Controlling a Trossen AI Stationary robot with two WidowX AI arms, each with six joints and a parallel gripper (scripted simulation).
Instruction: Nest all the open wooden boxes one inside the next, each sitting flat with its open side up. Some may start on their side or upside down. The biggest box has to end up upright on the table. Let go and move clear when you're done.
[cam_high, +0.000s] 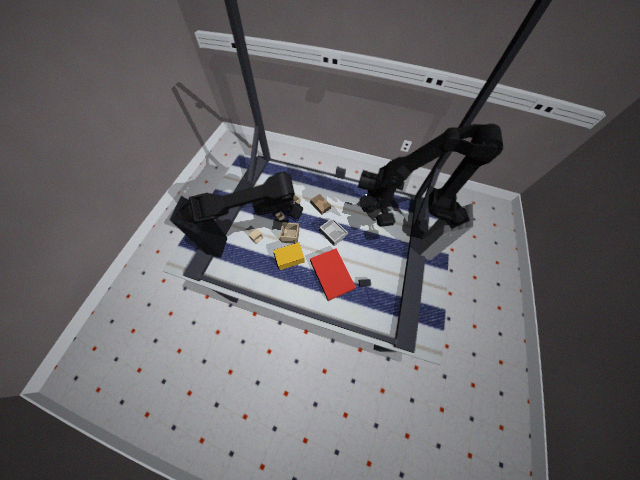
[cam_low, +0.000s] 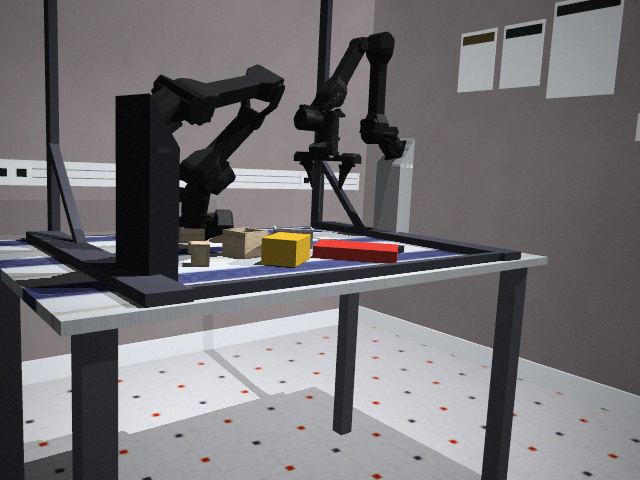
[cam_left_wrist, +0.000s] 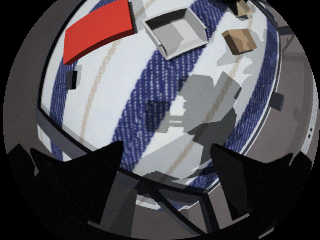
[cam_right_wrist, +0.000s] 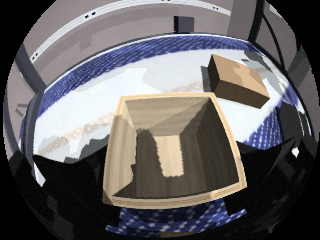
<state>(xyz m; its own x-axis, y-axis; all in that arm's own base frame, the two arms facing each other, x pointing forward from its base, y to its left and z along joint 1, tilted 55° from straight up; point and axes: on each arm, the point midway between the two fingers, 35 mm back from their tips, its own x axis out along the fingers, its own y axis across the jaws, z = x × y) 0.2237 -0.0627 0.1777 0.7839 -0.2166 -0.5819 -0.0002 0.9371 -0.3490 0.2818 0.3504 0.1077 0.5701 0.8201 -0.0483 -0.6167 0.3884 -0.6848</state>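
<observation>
Though part-hidden overhead, wrist-clear gripped box (cam_high: 296, 199) (cam_low: 191, 235) (cam_right_wrist: 172, 150)

The place looks like a robotics lab, with two black robot arms (cam_high: 258, 195) (cam_low: 379, 77) mounted at a framed table (cam_high: 410, 304) (cam_low: 310, 292) and socket-dotted trunking (cam_high: 382, 69) (cam_low: 72, 178) along the plain wall.

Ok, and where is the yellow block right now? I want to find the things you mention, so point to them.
In the top view, the yellow block (cam_high: 289, 256) (cam_low: 285, 249) sits left of the red block (cam_high: 332, 273) (cam_low: 355, 251), just below an upright open wooden box (cam_high: 290, 239) (cam_low: 240, 243).
</observation>
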